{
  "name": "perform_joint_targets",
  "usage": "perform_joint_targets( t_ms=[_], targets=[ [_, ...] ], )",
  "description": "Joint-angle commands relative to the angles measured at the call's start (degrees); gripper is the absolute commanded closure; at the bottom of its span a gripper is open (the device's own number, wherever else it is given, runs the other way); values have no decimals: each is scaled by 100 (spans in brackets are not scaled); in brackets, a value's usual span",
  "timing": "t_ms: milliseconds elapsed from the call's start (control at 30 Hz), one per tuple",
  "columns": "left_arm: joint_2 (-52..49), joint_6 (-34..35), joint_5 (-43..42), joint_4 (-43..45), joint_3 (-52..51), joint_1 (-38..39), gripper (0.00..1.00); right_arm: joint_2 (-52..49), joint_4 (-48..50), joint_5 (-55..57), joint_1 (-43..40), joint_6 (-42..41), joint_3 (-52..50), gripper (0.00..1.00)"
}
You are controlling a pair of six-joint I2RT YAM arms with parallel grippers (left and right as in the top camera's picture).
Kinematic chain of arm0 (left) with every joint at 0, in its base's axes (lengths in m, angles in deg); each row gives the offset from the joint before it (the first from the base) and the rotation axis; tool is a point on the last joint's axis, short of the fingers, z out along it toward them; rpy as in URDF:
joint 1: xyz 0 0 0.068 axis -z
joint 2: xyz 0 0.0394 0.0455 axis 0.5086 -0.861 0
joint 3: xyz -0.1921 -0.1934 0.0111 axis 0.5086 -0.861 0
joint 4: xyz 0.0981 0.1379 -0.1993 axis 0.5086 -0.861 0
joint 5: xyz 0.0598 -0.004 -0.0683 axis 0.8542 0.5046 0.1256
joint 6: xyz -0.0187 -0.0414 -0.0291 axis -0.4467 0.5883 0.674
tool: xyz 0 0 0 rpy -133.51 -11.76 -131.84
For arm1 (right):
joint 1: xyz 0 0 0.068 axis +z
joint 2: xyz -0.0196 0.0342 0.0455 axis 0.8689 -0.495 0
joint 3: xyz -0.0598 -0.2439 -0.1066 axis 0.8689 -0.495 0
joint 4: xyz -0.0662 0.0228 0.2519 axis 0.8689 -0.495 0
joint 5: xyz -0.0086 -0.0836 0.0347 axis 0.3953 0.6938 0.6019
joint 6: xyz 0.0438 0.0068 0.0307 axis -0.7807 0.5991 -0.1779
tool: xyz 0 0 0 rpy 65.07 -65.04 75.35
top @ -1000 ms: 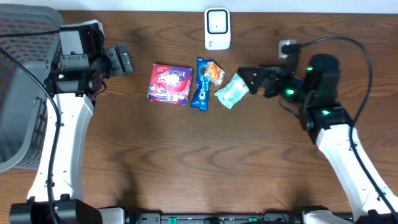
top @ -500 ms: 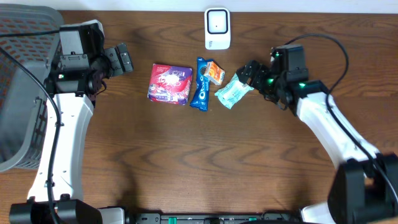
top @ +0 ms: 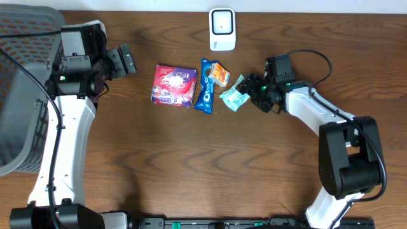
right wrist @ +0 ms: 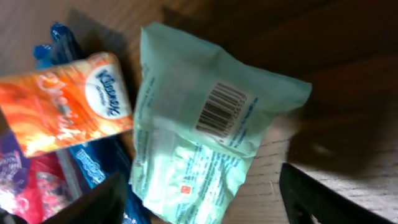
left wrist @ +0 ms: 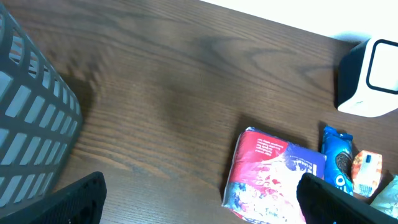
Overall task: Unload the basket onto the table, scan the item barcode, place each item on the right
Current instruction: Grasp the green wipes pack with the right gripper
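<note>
From overhead, a white scanner [top: 222, 28] stands at the far edge of the wooden surface [top: 191, 165]. Just in front of it, on the robot's side, lie four packets in a row. A purple-red packet [top: 173, 86] lies to the scanner's left, and a blue biscuit pack [top: 206, 94] and an orange tissue pack [top: 219, 74] lie almost straight in front of it. The mint-green packet [top: 234, 95] lies slightly to its right, flat on the surface. The right pincer [top: 253, 93] sits at that packet's right end, and its grip is hard to judge from here. The left pincer [top: 125, 60] hangs well to the scanner's left, beside a grey basket [top: 22, 95]. In the left wrist view, that pincer's two fingers [left wrist: 81, 196] stand spread as wide as they go, holding nothing. The scanner is at the upper right of this view and the basket wall at the left. In the right wrist view, the mint-green packet fills the middle with its barcode [right wrist: 219, 109] facing up, and its left edge runs alongside the tissue pack. The right pincer's fingers [right wrist: 314, 193] straddle the packet's near end, still apart. A gap shows beside the right-hand one, so they have not clamped it.
</note>
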Motion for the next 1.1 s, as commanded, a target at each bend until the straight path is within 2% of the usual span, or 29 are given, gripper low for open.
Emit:
perform_joint_targets(
  t_ms=[0, 267, 333, 400, 600, 667, 800, 867, 1067],
  targets=[
    [-42, -15, 55, -17, -15, -9, 2, -83, 11, -105, 39, -42, 61, 32],
    [-42, -15, 55, -17, -15, -9, 2, -374, 127, -101, 181, -136, 59, 33],
    [-42, -15, 55, -17, -15, -9, 2, -450, 190, -85, 216, -166, 59, 36],
    [-42, -15, 55, -17, -15, -9, 2, -507, 232, -66, 227, -170, 59, 44],
    [-42, -15, 55, -17, -15, -9, 2, -551, 273, 219, 225, 122, 61, 77],
    [-42, -15, 55, -17, -15, -9, 2, -542, 345, 219, 210, 374, 70, 99],
    [-42, -15, 55, -17, -15, -9, 2, -505, 284, 247, 136, 1003, 210, 99],
    [-42, -15, 55, -17, -15, -9, 2, -444, -50, 557, 101, 1167, 385, 99],
    [-42, -15, 55, -17, -13, -9, 2, -319, -1821, 2542, 87, 1578, 1471, 99]
  ],
)
